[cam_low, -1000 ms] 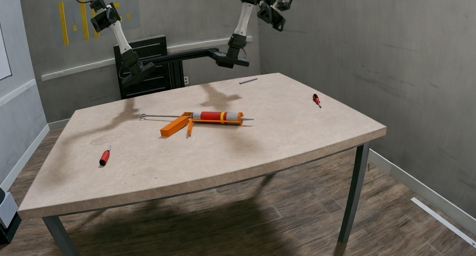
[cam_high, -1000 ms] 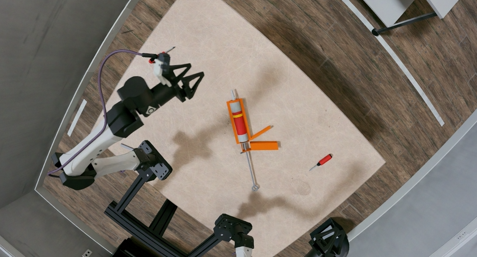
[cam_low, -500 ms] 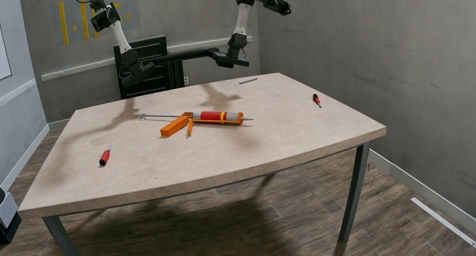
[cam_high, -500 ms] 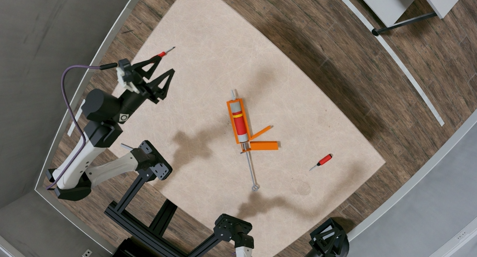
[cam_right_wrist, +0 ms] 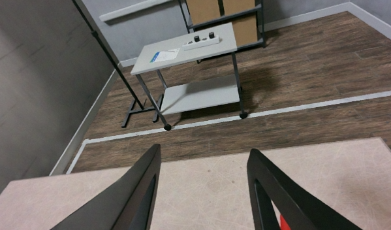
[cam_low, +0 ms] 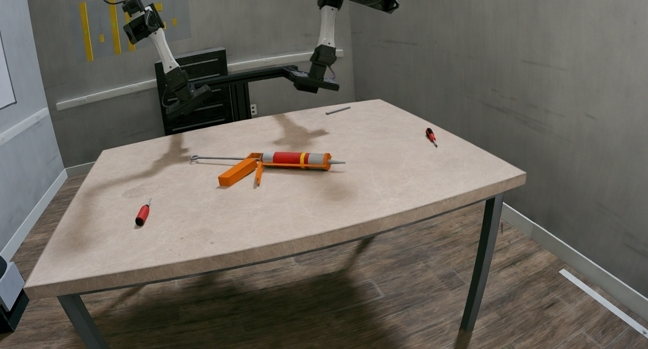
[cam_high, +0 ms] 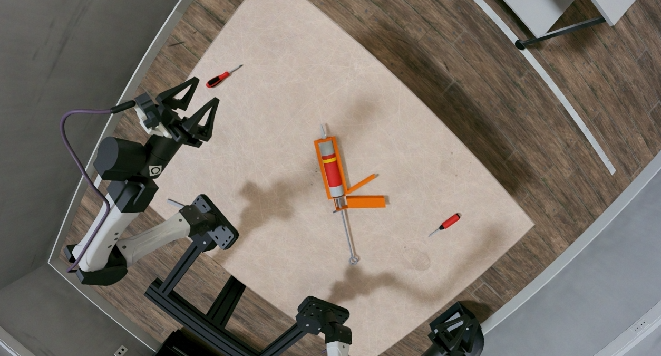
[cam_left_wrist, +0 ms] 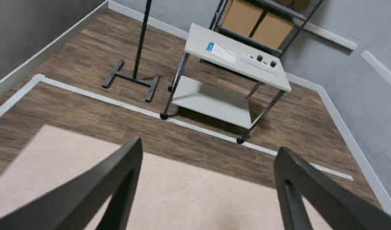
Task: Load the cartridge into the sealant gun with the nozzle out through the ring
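The left gripper [cam_high: 201, 94] [cam_left_wrist: 209, 150] is hanging open, pointing toward two o'clock from above; the right gripper [cam_high: 457, 328] [cam_right_wrist: 204, 154] is standing parted.

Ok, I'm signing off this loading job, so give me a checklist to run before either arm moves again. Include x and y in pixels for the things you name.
- Cartridge [cam_high: 332, 172] [cam_low: 287, 157] lying in the sealant gun's frame: ok
- Nozzle [cam_high: 323, 131] [cam_low: 337, 162] out through the front ring [cam_high: 324, 139] [cam_low: 326, 161]: ok
- Cartridge pressed fully into the ring's cup: cannot tell
- Gun on the table [cam_high: 277, 99] [cam_low: 385, 187] [cam_left_wrist: 174, 196] [cam_right_wrist: 200, 196]: ok
- Left tool [cam_high: 207, 90] [cam_left_wrist: 209, 151] open and away from the gun: ok
- Right tool [cam_right_wrist: 204, 151] open and away from the gun: ok
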`<move>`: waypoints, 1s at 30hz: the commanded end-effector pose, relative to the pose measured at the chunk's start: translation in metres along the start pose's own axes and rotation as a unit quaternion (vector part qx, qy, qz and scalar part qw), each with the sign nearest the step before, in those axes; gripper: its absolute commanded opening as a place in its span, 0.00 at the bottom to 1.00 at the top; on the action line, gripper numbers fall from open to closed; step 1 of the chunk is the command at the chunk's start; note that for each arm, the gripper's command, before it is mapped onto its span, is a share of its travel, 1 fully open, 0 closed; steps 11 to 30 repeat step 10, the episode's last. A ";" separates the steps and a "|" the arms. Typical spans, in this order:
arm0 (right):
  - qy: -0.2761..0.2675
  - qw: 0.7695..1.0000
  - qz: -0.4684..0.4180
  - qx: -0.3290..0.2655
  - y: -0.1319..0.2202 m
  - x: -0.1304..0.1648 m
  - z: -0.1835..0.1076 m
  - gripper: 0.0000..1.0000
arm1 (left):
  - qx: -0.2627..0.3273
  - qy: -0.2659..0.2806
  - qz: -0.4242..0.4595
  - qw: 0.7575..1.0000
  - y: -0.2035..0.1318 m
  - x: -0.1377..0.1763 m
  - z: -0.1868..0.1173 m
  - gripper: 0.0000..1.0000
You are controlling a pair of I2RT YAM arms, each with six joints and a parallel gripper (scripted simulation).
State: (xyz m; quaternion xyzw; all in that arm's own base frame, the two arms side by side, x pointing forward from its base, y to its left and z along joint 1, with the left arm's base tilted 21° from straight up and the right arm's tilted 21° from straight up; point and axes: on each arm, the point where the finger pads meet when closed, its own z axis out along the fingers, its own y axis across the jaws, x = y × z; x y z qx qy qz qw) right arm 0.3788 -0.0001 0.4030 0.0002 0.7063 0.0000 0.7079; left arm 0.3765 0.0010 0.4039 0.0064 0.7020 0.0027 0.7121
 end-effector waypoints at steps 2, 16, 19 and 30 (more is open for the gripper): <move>0.002 1.000 0.002 0.000 -0.001 0.002 0.001 0.51 | 0.003 -0.003 -0.009 1.000 -0.005 -0.009 0.001 0.72; 0.000 1.000 0.002 0.000 -0.001 0.001 0.001 0.51 | 0.001 -0.007 -0.010 1.000 -0.004 -0.012 -0.001 0.72; 0.000 1.000 0.002 0.000 -0.001 0.001 0.001 0.51 | 0.001 -0.007 -0.010 1.000 -0.004 -0.012 -0.001 0.72; 0.000 1.000 0.002 0.000 -0.001 0.001 0.001 0.51 | 0.001 -0.007 -0.010 1.000 -0.004 -0.012 -0.001 0.72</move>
